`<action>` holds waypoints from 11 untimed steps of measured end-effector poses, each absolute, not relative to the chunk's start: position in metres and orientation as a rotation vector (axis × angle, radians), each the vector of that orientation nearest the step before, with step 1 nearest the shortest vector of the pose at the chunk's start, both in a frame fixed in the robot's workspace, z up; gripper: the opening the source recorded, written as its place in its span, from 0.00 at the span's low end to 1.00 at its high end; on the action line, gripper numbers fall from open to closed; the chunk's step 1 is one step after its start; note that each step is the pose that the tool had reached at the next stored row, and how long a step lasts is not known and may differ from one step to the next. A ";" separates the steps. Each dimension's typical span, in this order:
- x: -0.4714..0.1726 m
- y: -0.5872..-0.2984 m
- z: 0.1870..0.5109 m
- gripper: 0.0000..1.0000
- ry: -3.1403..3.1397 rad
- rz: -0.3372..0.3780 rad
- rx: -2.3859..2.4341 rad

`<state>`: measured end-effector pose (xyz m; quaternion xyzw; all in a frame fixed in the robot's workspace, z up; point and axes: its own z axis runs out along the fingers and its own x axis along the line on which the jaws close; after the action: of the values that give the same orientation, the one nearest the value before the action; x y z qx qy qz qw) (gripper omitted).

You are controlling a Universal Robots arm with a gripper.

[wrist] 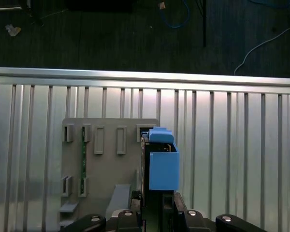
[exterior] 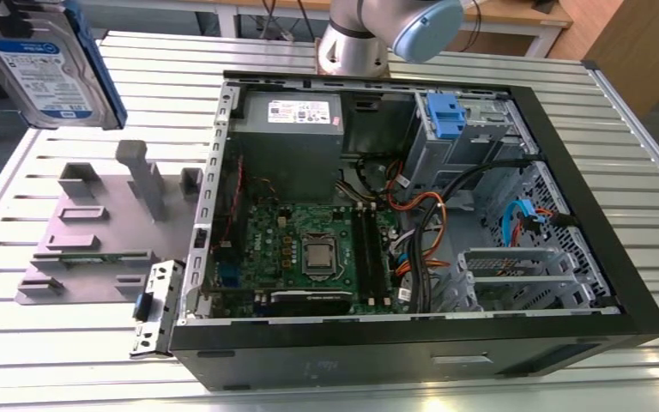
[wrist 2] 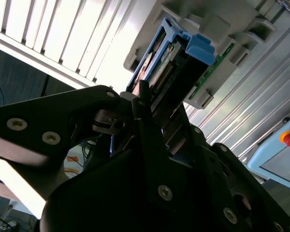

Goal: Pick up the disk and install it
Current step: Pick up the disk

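Gripper (wrist 2: 159, 116) clamped on disk (exterior: 44, 69), blue end tab jutting beyond it, above grey fixture (exterior: 89, 249) (10 o'clock of computer case (exterior: 421, 352)).

— Bright everywhere?
— Bright from overhead in the exterior view: white glare on the ribbed silver aluminium table (exterior: 32, 343) at the exterior view's left, deep shadow inside the open black computer case (exterior: 306, 360).
— And up close?
— Backlit in the second wrist view: black gripper (wrist 2: 159, 96) in silhouette, gripped blue-framed silver metal disk (wrist 2: 166, 72) mostly shaded.
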<state>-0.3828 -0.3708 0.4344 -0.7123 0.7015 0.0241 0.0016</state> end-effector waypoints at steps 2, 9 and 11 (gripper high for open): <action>-0.383 -0.371 0.439 0.35 2.202 0.076 -2.235; -0.383 -0.371 0.447 0.35 2.202 0.076 -2.235; -0.383 -0.371 0.448 0.35 2.202 0.076 -2.235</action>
<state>-0.3829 -0.3709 0.4482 -0.7122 0.7015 0.0241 0.0016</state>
